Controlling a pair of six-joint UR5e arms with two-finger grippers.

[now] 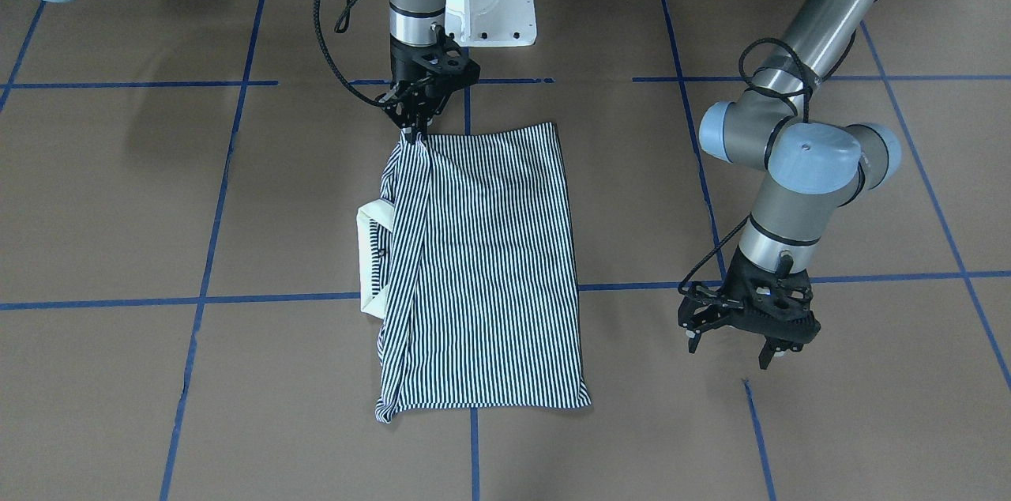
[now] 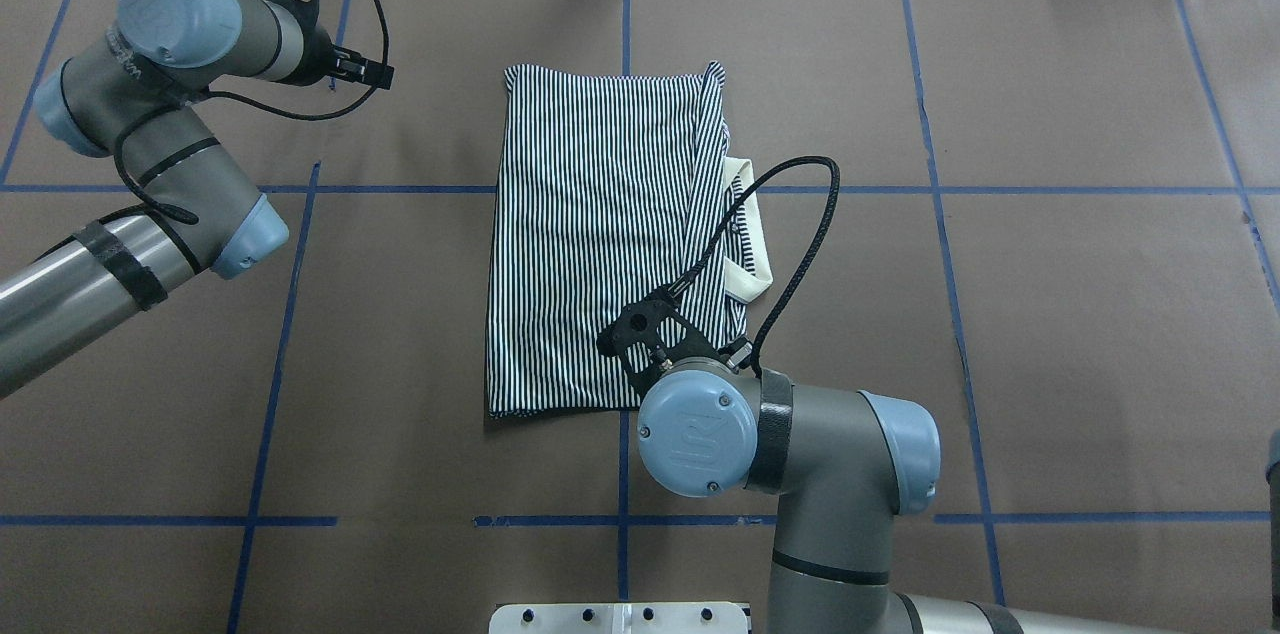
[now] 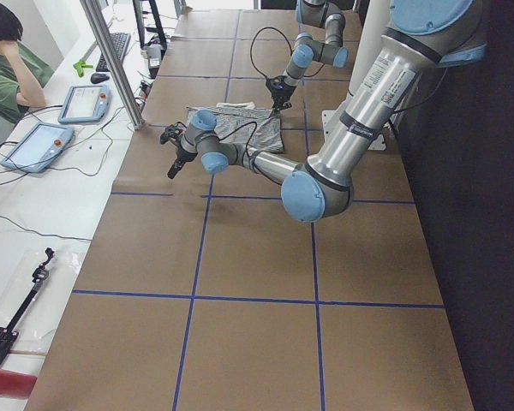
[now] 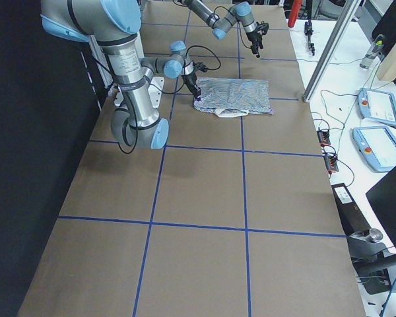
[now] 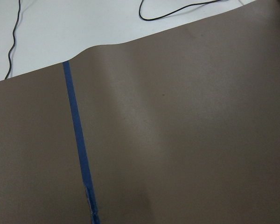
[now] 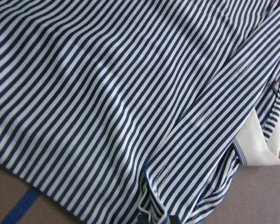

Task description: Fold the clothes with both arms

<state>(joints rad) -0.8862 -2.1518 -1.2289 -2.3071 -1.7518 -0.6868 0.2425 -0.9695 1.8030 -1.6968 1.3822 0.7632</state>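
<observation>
Nearest the robot's base, the right gripper (image 1: 415, 131) points straight down, jaws slightly open around the near right corner of the polo shirt (image 1: 490, 264). The right wrist view shows mostly striped fabric. The pinch may catch the top layer alone. Lifting would then peel the folded flap open instead of carrying the whole corner.

The shirt lies at the middle of the table (image 1: 118, 209) as a long rectangle running away from the robot. Its right long side is doubled over, and the cream collar (image 1: 370, 256) sticks out from under that fold. Any pull along this edge is likely to drag the collar further out and spoil the outline. The black cable (image 2: 800, 214) of the right arm loops above the collar side and could catch the cloth if the wrist turns.

Farther out, on the robot's left and well apart from the shirt, the left gripper (image 1: 731, 347) hovers over bare paper, jaws spread and holding nothing. If only one corner is held, a lift is likely to skew or slide the whole garment.
</observation>
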